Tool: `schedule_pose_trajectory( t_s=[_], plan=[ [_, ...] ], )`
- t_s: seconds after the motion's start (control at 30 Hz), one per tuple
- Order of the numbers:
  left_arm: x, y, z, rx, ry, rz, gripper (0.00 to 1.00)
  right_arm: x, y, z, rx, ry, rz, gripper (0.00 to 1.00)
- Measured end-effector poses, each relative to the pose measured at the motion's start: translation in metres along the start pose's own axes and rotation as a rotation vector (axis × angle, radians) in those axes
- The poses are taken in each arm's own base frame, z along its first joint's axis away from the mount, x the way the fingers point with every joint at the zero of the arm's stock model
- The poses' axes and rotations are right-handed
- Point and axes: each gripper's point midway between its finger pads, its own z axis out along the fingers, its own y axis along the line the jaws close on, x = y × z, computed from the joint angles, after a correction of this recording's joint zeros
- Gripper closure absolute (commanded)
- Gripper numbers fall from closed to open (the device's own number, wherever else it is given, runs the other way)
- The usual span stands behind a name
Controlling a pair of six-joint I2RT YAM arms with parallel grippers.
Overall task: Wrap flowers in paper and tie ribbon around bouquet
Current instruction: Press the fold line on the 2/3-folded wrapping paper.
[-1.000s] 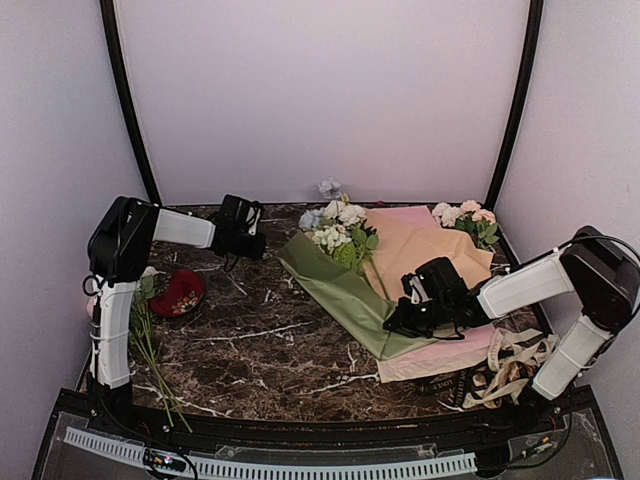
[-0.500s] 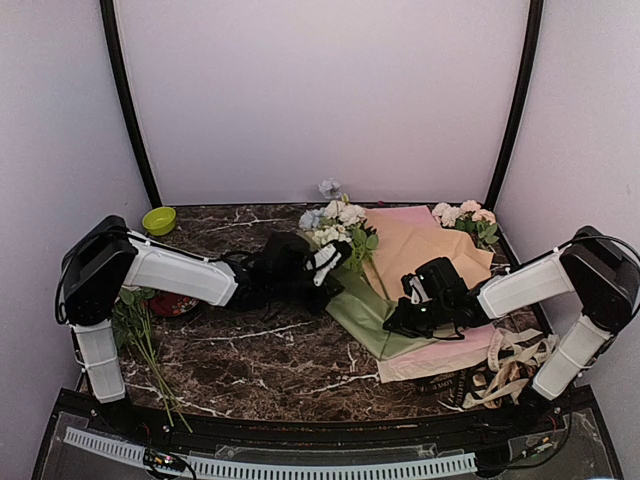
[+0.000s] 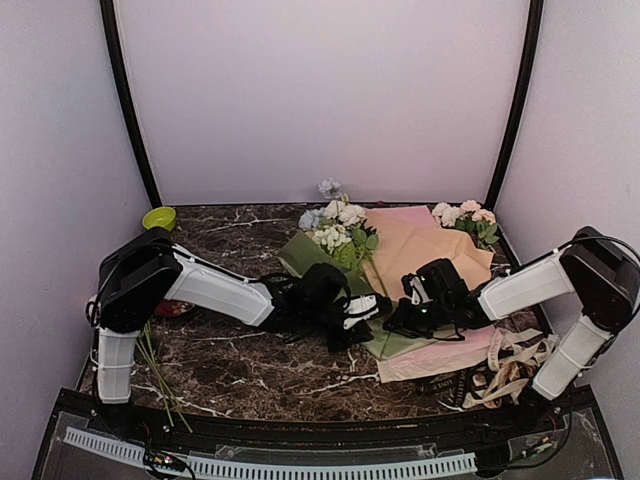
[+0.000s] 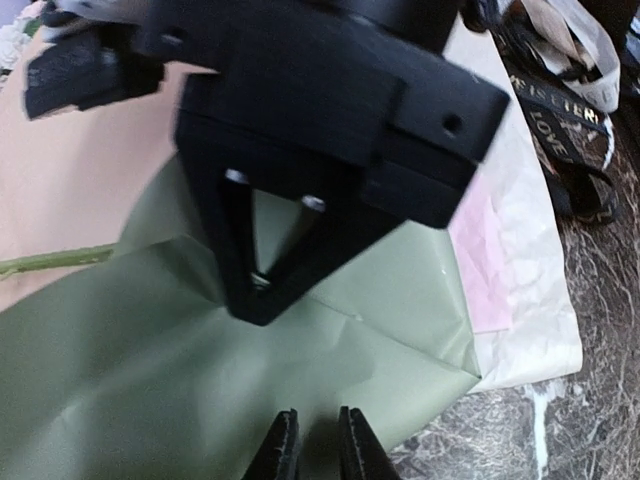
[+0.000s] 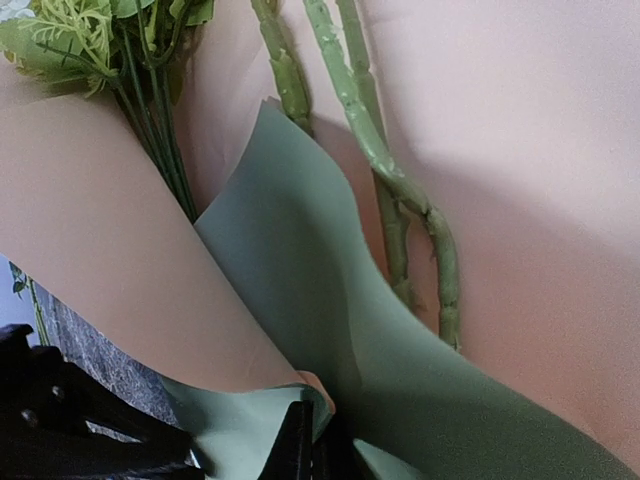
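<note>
The flowers [image 3: 336, 236], cream-white and pale blue with green leaves, lie at the back centre on the sage-green paper [image 3: 302, 256]. Their stems [image 5: 402, 205] run down over the tan sheet. The paper's near part [image 4: 130, 370] curls up, and my right gripper [image 3: 393, 324] [image 5: 314, 452] is shut on its edge. My left gripper [image 3: 374, 303] [image 4: 318, 448] hovers just over the green paper facing the right gripper, its jaws a narrow gap apart with nothing between them. The black lettered ribbon [image 3: 441, 384] [image 4: 566, 140] lies loose at the front right.
A tan kraft sheet [image 3: 432, 246] and a pink sheet [image 3: 442, 360] lie under the green one. Pink-and-white blossoms [image 3: 466, 214] sit at the back right, and cream ribbon [image 3: 512, 362] at the right. A lime bowl [image 3: 158, 217], a red bowl [image 3: 170, 306] and loose stems [image 3: 150, 362] are at the left.
My left arm has swung from the back left across the table to the centre, its gripper now beside the right gripper over the green paper. The right arm has stayed put.
</note>
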Motion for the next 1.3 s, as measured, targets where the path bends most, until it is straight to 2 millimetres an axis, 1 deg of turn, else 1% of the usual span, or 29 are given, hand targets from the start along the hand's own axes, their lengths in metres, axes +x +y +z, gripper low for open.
schedule_pose_trajectory(
  t_s=[0.1, 0.17, 0.27, 0.33, 0.43, 0.6, 0.73, 0.8, 0.87, 1.03, 1.07, 1.13, 1.3],
  plan=[
    [0.009, -0.017, 0.012, 0.035, 0.041, 0.047, 0.84, 0.0, 0.0, 0.0, -0.007, -0.006, -0.004, 1.0],
    [0.011, -0.025, 0.018, 0.046, 0.058, 0.078, 0.84, 0.0, -0.001, 0.0, -0.012, -0.012, -0.006, 1.0],
    [0.01, -0.03, 0.027, 0.048, 0.073, 0.12, 0.85, 0.002, -0.001, -0.002, -0.018, -0.02, -0.008, 1.0],
    [0.008, -0.034, 0.028, 0.058, 0.079, 0.145, 0.86, 0.004, -0.003, -0.005, -0.018, -0.022, -0.008, 1.0],
    [0.01, -0.036, 0.028, 0.062, 0.095, 0.173, 0.87, 0.005, -0.003, -0.007, -0.021, -0.027, -0.01, 1.0],
    [0.012, -0.034, 0.027, 0.046, 0.109, 0.208, 0.89, 0.006, -0.003, -0.008, -0.027, -0.032, -0.013, 1.0],
    [0.013, -0.031, 0.025, 0.049, 0.11, 0.189, 0.89, 0.006, -0.003, -0.008, -0.03, -0.036, -0.014, 1.0],
    [0.017, -0.024, 0.02, 0.059, 0.106, 0.142, 0.88, 0.006, -0.003, -0.008, -0.03, -0.036, -0.013, 1.0],
    [0.023, -0.011, 0.016, 0.062, 0.099, 0.079, 0.87, 0.008, -0.003, -0.008, -0.032, -0.034, -0.015, 1.0],
    [0.037, 0.037, 0.004, 0.006, 0.095, -0.062, 0.87, 0.011, -0.004, -0.008, -0.031, -0.031, -0.014, 1.0],
    [0.039, 0.043, 0.002, -0.004, 0.097, -0.077, 0.87, 0.011, -0.004, -0.008, -0.032, -0.031, -0.014, 1.0],
    [0.042, 0.051, 0.0, -0.017, 0.098, -0.098, 0.88, 0.012, -0.003, -0.009, -0.034, -0.031, -0.016, 1.0],
    [0.046, 0.058, -0.002, -0.034, 0.095, -0.124, 0.87, 0.014, -0.003, -0.009, -0.034, -0.031, -0.017, 1.0]
  ],
)
